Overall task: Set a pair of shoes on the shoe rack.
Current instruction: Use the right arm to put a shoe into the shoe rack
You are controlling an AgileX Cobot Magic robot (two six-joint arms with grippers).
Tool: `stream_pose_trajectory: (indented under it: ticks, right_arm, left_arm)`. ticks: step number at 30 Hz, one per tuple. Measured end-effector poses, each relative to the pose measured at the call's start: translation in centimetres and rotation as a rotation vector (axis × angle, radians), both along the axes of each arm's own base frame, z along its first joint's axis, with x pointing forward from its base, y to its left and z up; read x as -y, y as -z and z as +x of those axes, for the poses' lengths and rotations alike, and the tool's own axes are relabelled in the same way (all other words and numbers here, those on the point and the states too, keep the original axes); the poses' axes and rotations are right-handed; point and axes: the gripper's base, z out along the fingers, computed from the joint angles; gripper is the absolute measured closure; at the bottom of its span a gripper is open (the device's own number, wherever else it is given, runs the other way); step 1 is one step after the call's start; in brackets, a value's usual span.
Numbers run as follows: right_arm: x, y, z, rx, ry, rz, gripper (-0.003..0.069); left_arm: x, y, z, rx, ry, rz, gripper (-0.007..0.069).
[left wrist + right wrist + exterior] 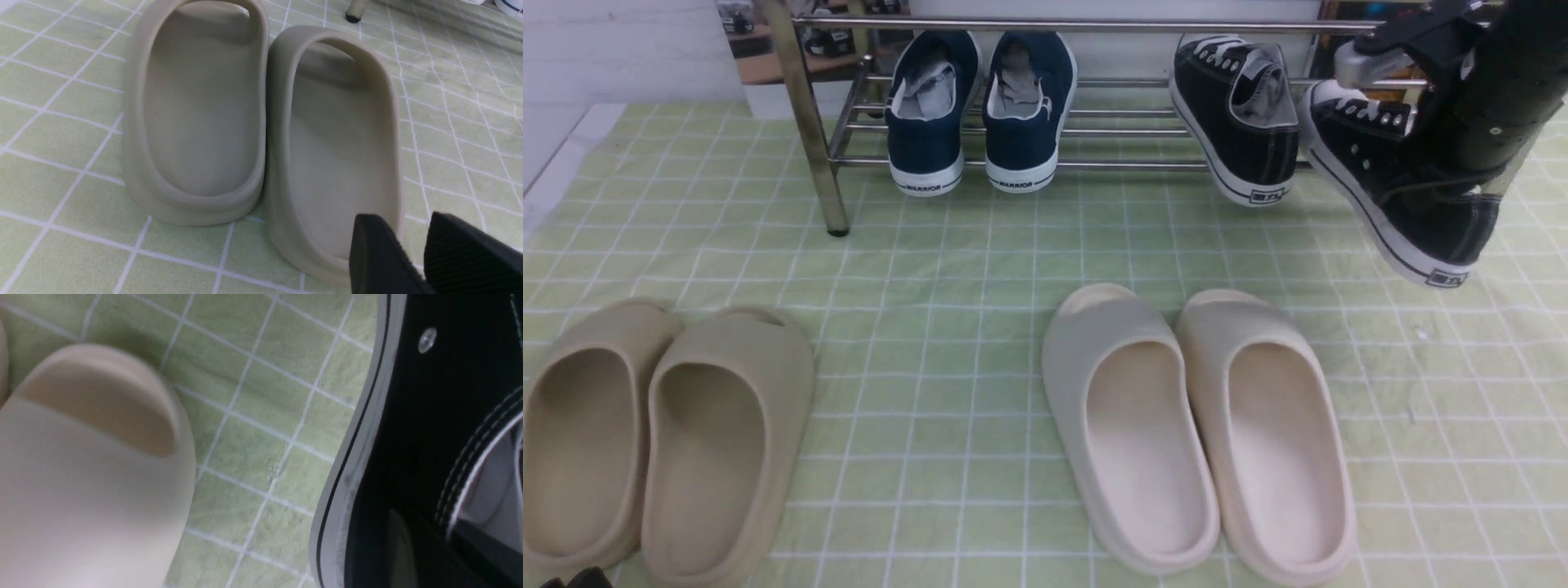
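The chrome shoe rack (805, 114) stands at the back. One black canvas sneaker (1241, 122) leans on its lower bars, right of centre. My right gripper (1433, 175) is shut on the collar of the second black sneaker (1405, 204). It holds this one tilted in the air, toe up near the rack's right end and heel above the cloth. In the right wrist view the sneaker's black side (429, 416) fills the right part, and my gripper (445, 543) pinches its wall. My left gripper (408, 253) is empty with the jaws part open, low beside a beige slipper.
Two navy WARRIOR sneakers (976, 106) sit on the rack's left part. A beige slipper pair (662, 433) lies front left, and shows in the left wrist view (261, 122). A cream slipper pair (1192, 425) lies front centre. The green checked cloth (947, 261) covers the table.
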Motion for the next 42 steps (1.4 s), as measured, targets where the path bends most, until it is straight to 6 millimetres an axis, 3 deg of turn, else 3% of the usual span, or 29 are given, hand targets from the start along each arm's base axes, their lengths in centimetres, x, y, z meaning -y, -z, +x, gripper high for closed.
stream_pose_trajectory:
  ticks: [9,17,36,39,41,42]
  right_arm:
    - [-0.8,0.0,5.7,0.133,-0.004,0.004,0.0639]
    - [-1.5,2.1,9.1,0.168,-0.006,0.014,0.0642]
    - [-1.8,2.6,9.7,0.18,-0.084,-0.022,0.0631]
    - [-1.7,2.3,9.4,0.17,-0.053,-0.021,0.0596]
    - [-1.3,1.2,8.7,0.154,-0.035,-0.033,0.0506]
    - [-1.2,1.0,8.7,0.153,-0.034,-0.036,0.0498]
  left_arm:
    - [0.0,0.0,0.0,0.0,0.0,0.0,0.0424]
    - [0.0,0.0,0.0,0.0,0.0,0.0,0.0424]
    - [0.0,0.0,0.0,0.0,0.0,0.0,0.0424]
    - [0.0,0.0,0.0,0.0,0.0,0.0,0.0424]
    - [0.0,0.0,0.0,0.0,0.0,0.0,0.0424]
    - [0.0,0.0,0.0,0.0,0.0,0.0,0.0424]
